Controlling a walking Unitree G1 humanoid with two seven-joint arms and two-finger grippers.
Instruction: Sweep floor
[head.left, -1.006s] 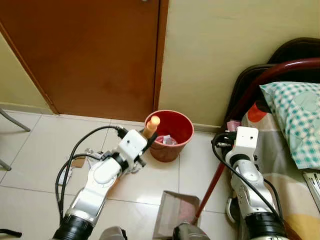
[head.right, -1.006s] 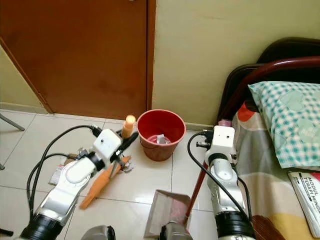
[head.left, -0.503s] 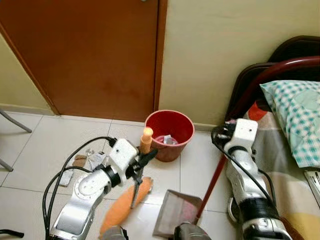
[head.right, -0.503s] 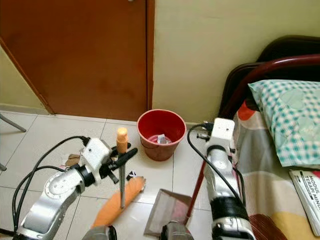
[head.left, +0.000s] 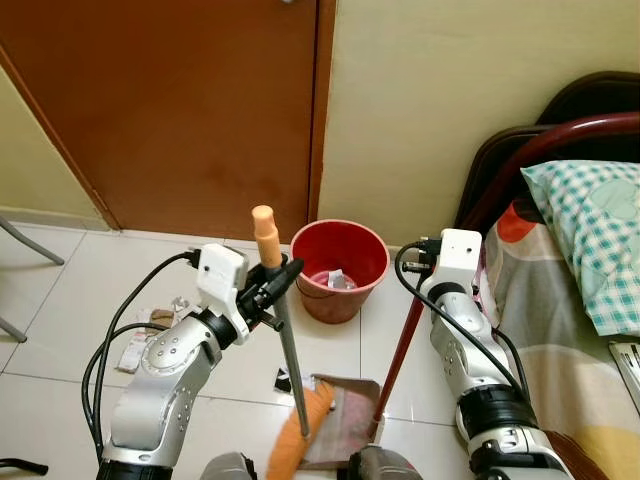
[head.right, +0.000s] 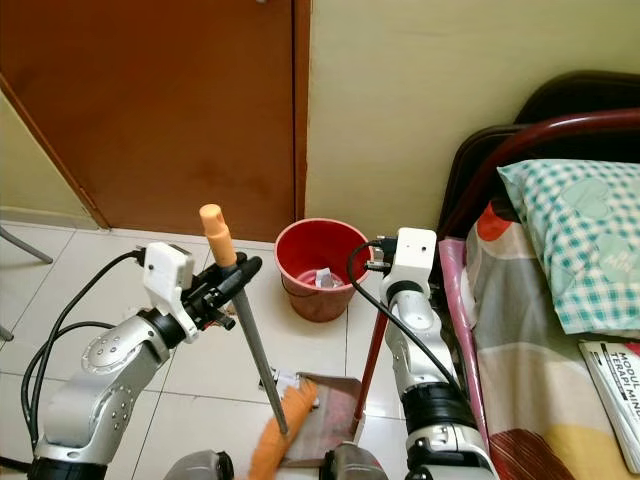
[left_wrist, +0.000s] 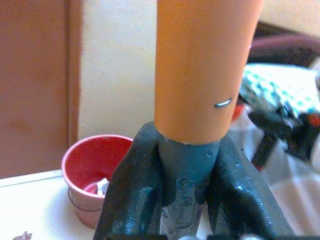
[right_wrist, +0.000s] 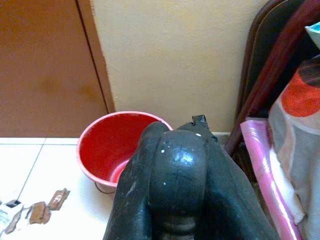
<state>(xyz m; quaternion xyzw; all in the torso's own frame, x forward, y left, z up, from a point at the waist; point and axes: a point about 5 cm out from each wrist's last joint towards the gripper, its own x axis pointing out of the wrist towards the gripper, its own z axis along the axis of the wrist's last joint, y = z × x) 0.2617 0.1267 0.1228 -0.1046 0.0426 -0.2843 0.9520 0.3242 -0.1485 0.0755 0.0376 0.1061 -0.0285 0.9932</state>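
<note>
My left gripper is shut on the grey pole of a broom, just under its orange cap. In the left wrist view the fingers clamp the pole. The orange bristles rest on the tiles at the mouth of the dustpan. My right gripper is shut on the top of the dustpan's long red handle. A red bin with some scraps inside stands by the wall, just beyond both grippers.
Paper and brown litter lies on the tiles to the left, and a small scrap lies near the dustpan. A bed with a checked pillow borders the right. A brown door is ahead, and a metal chair leg is at far left.
The left arm has swung the broom upright and drawn its bristles rightward to the dustpan's mouth. The right arm has shifted left with the dustpan handle.
</note>
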